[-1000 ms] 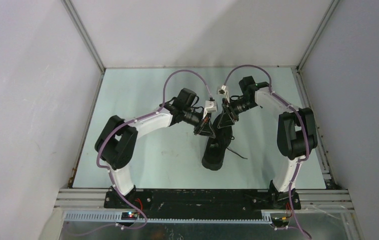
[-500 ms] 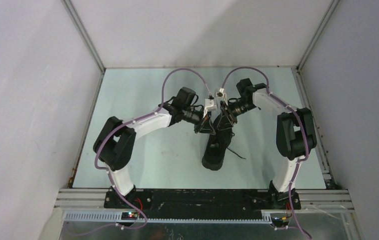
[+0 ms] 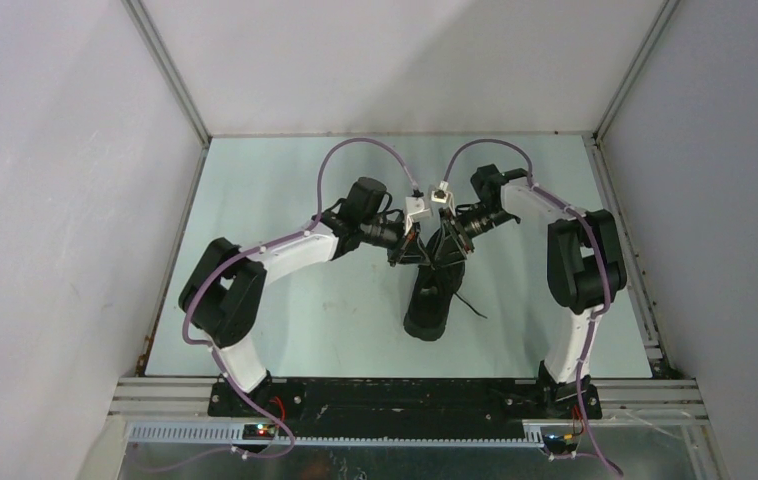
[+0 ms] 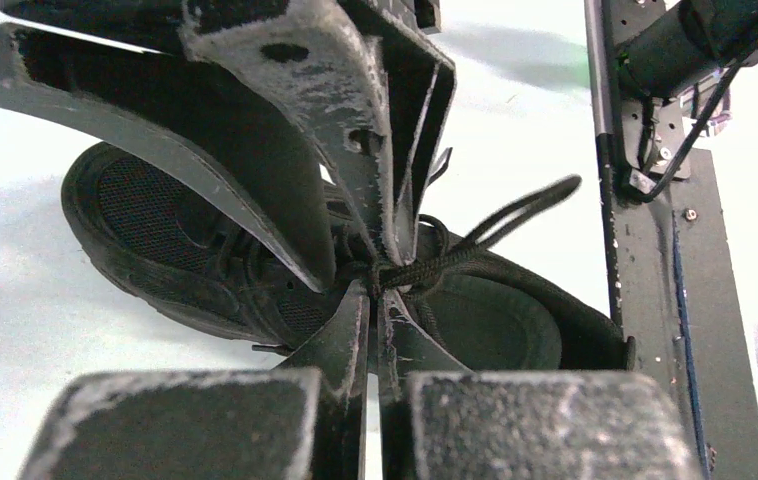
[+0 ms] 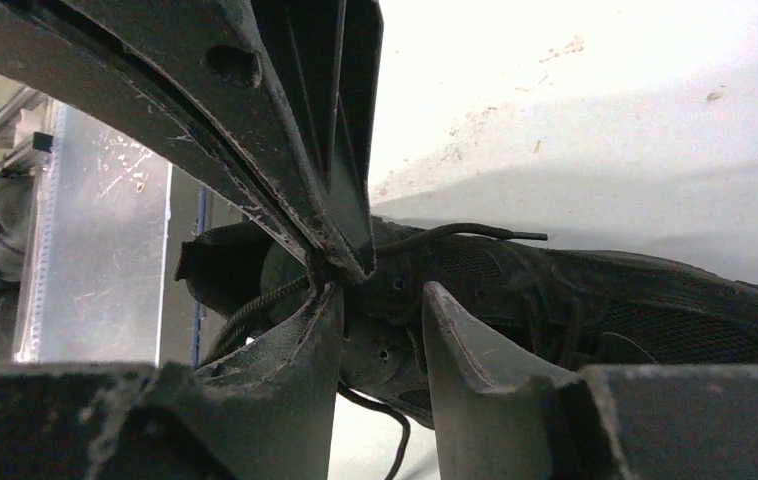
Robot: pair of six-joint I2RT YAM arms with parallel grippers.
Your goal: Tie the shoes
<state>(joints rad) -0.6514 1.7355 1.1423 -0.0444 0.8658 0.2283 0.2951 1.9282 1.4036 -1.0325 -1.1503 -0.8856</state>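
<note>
The black shoe [image 3: 431, 305] lies mid-table with its heel toward the arm bases. In the left wrist view the shoe [image 4: 170, 245] sits behind my left gripper [image 4: 376, 292], which is shut on a loop of black lace [image 4: 515, 212] just above the tongue. My right gripper [image 5: 379, 292] is open over the same spot, with its jaws straddling the eyelet area of the shoe [image 5: 615, 300]. Its left finger [image 5: 305, 340] rests against the left gripper's tip and the lace loop [image 5: 255, 308]. Seen from above, the left gripper [image 3: 408, 252] and the right gripper [image 3: 447, 246] meet over the shoe's laces.
A loose lace end [image 3: 472, 309] trails onto the pale table [image 3: 305, 320] to the right of the shoe. White walls close in the left, right and back. A black base plate and metal rail [image 3: 405, 395] run along the near edge.
Both wrists have drawn closer together over the shoe. The right gripper has shifted left toward the left gripper. The left gripper stays shut on the lace.
</note>
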